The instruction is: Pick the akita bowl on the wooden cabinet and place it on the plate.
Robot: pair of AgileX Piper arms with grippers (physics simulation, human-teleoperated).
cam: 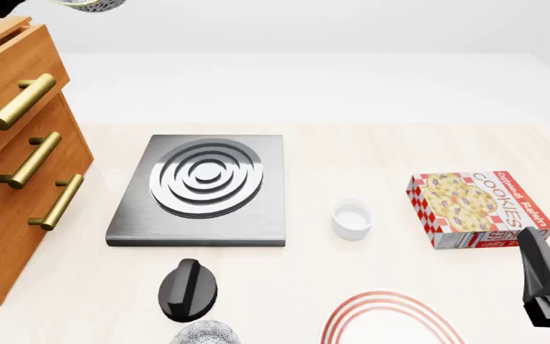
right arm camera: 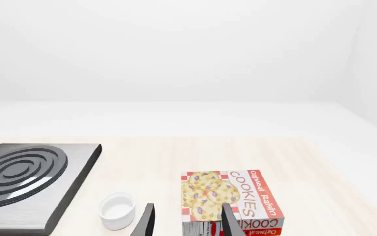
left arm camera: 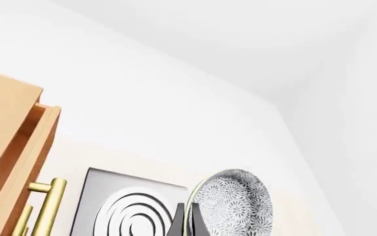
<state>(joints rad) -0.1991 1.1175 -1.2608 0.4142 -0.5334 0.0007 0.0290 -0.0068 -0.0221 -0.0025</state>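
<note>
The akita bowl [left arm camera: 235,202], white with a fine grey-black pattern, is tilted on edge, and my left gripper [left arm camera: 187,219] is shut on its rim. In the front view only a sliver of that bowl [cam: 93,4] shows at the top edge, above the wooden cabinet [cam: 7,165] at the left; the left gripper is almost wholly out of that view. The plate [cam: 389,319], white with red rings, lies at the near edge, partly cut off. My right gripper [right arm camera: 187,209] is open and holds nothing, hovering near the cookie box [right arm camera: 231,196].
A grey stove burner [cam: 203,188] with silver rings sits mid-table. A small white cup [cam: 351,218] stands between it and the cookie box [cam: 480,208]. A black knob-like object [cam: 188,287] and a second patterned bowl [cam: 204,334] lie near the front edge, left of the plate.
</note>
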